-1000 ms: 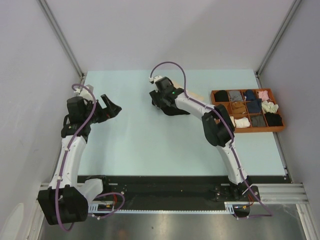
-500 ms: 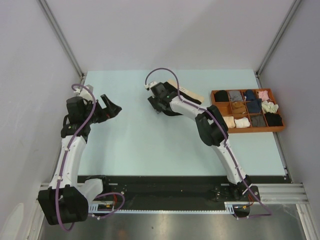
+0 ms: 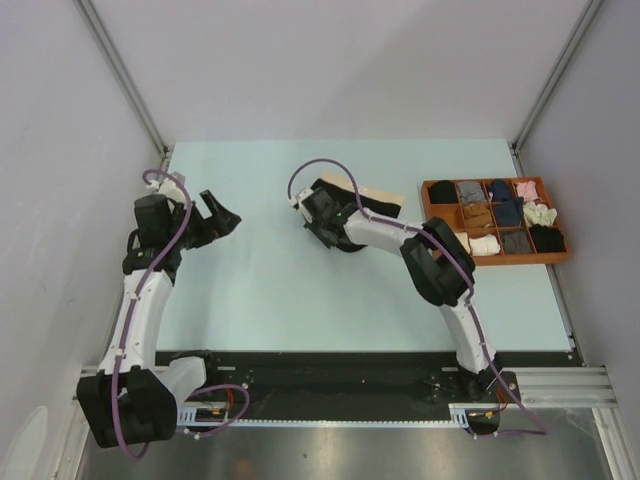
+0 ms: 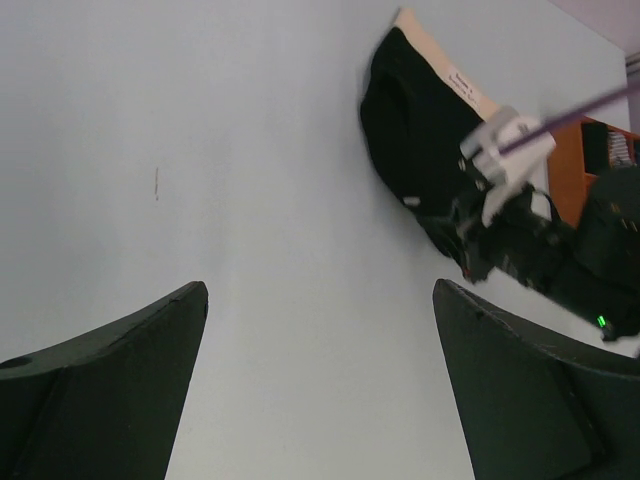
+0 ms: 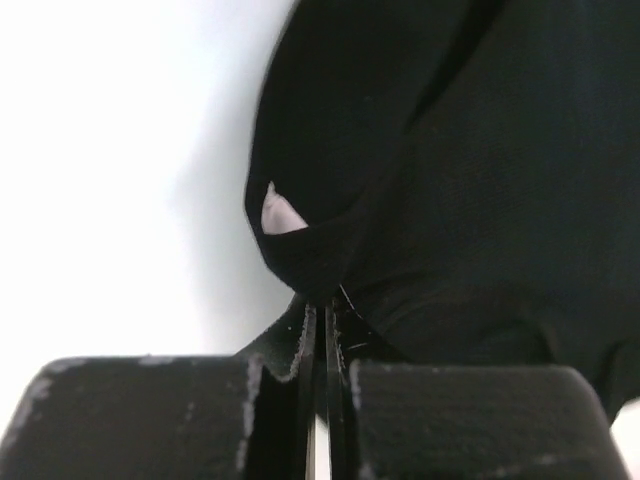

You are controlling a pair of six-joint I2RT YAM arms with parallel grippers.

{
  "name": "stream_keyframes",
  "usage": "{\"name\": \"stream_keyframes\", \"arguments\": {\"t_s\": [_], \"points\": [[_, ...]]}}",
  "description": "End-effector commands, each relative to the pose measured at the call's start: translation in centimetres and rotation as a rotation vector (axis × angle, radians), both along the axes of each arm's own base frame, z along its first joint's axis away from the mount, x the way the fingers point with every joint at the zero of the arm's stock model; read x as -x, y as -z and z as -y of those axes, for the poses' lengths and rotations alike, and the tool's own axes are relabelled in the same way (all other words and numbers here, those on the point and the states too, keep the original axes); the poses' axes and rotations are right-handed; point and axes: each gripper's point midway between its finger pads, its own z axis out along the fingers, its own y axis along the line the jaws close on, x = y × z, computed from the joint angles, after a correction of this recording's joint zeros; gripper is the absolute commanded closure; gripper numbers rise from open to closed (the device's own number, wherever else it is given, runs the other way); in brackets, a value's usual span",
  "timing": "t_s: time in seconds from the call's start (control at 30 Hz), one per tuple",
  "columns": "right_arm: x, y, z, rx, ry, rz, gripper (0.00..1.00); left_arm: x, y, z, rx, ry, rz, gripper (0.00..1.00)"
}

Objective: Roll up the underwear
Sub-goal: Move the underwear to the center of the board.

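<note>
**Top external and wrist views: right gripper pinching the black briefs**

Top external is showing the right gripper [image 3: 338, 238] reaching to the middle of the desk [image 3: 270, 290], toward its far edge, where the black briefs [image 3: 372, 200] are lying. Their pale beige waistband [image 3: 385, 194] is facing the far right corner. The right wrist camera is showing that gripper [image 5: 322, 322] pressed together on a bunched fold of the black fabric, with only a hairline gap between the jaws. A small pale patch is peeking out of the fold just above the pinch. The cloth is sagging in soft creases around the grip.

The left gripper [image 3: 224, 212] is hovering near the left edge of the desk, well apart from the briefs. Its own camera is showing its jaws spread wide [image 4: 320, 290] and holding nothing, with the briefs [image 4: 410, 140] lying beyond them.

An orange tray [image 3: 520, 259] is sitting by the right edge of the desk. Its compartments are holding rolled pieces of cloth in black, grey, navy, brown, pink and pale tones. What kind of garment each roll is cannot be told.
</note>
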Motion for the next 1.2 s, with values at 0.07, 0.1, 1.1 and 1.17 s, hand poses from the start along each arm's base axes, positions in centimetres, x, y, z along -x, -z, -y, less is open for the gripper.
{"name": "stream_keyframes", "arguments": {"t_s": [0.07, 0.1, 1.1, 1.17], "points": [[11.1, -3.0, -2.2, -0.007, -0.158, -0.044, 1.0, 0.6, 2.1, -0.7, -0.008, -0.07, -0.073, 0.0], [12.9, -2.5, -2.0, 0.008, -0.149, -0.084, 1.0, 0.9, 2.5, -0.1, -0.009, -0.06, -0.085, 0.0], [23.1, -9.6, 2.5, -0.139, -0.12, -0.22, 0.33, 0.7, 16.5, 7.2, -0.089, -0.018, -0.331, 0.27], [20.1, -9.7, 4.0, -0.189, 0.016, -0.223, 0.34, 0.5, 17.2, 7.6, -0.082, 0.0, -0.345, 0.33]]}}
